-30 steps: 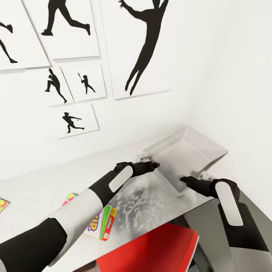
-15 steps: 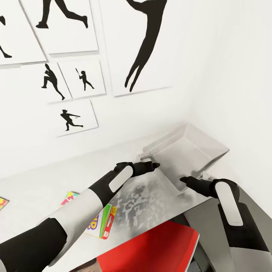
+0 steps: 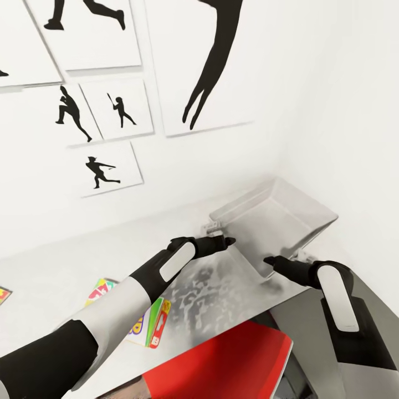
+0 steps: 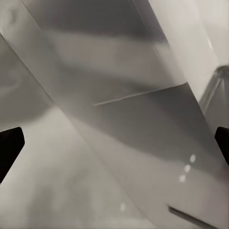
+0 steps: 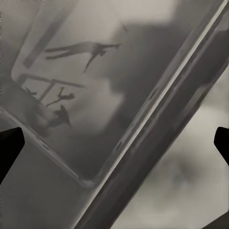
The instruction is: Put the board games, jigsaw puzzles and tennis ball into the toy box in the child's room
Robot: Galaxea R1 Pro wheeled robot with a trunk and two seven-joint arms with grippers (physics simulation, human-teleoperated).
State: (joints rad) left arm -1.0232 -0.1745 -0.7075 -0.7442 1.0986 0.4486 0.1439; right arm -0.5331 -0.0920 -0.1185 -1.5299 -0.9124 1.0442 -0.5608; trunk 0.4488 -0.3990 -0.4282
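board game [image 3: 148, 327] half under left arm

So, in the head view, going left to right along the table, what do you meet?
Jigsaw puzzle at the picture's edge → Skip-Bo board game under the left forearm → left gripper → right gripper → toy box, tilted, by the corner.

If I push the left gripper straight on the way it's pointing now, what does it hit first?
Most likely the shallow translucent grey plastic toy box. The left gripper points at its near rim, and the left wrist view shows the box's sloping wall close ahead between the open fingers. Exact gap is unclear.
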